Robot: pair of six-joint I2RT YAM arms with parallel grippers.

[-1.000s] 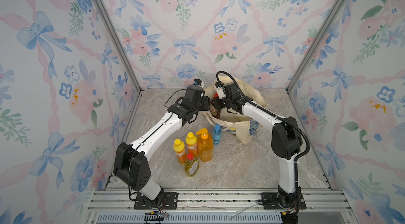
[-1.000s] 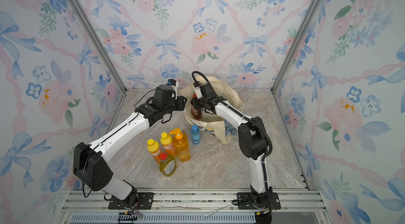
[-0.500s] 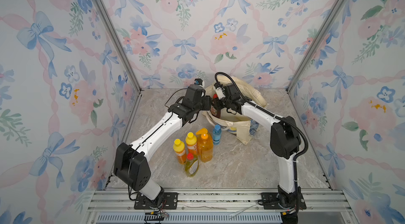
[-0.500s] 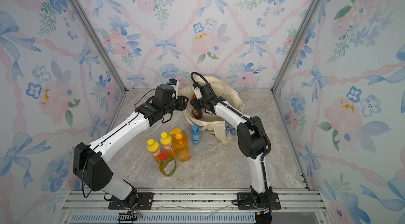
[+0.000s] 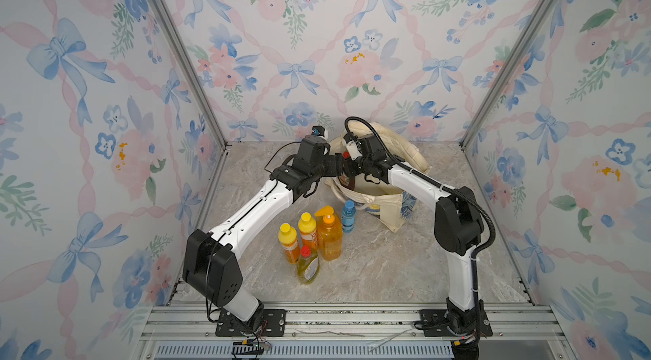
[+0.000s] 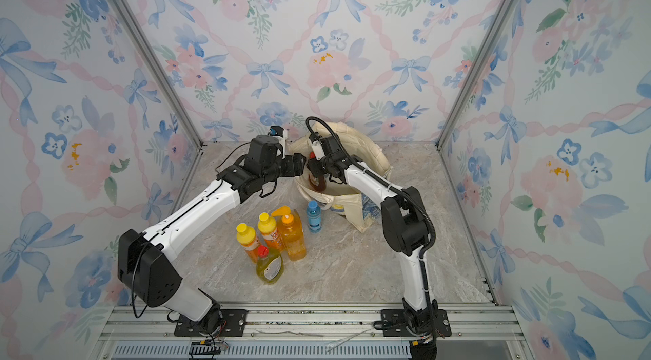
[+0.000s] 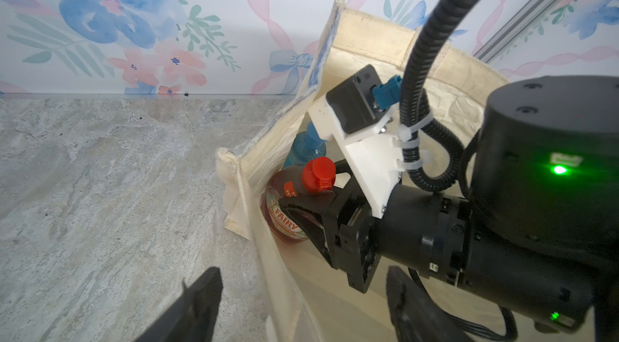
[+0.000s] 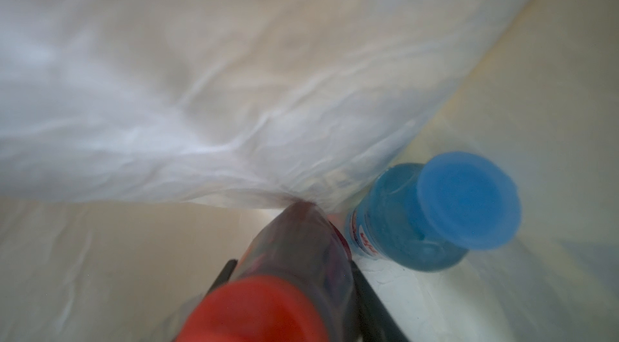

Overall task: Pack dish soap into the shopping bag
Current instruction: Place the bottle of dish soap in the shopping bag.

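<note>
The shopping bag (image 5: 389, 215), a cream canvas tote with a blue-and-yellow print outside, stands open at the far middle of the worktop (image 5: 370, 270). Inside it the right end effector (image 7: 303, 199) is closed on the neck of a dark red dish soap bottle (image 7: 284, 223) with a red cap, beside 1 blue bottle (image 8: 435, 213). The left end effector (image 7: 304, 307) is wide open and holds nothing; the bag's left edge is beyond its jaws.

Cream shopping bag (image 5: 384, 212), blue-yellow print; red-capped crimson soap bottle (image 7: 278, 186); grey marbled table (image 5: 370, 270).
</note>
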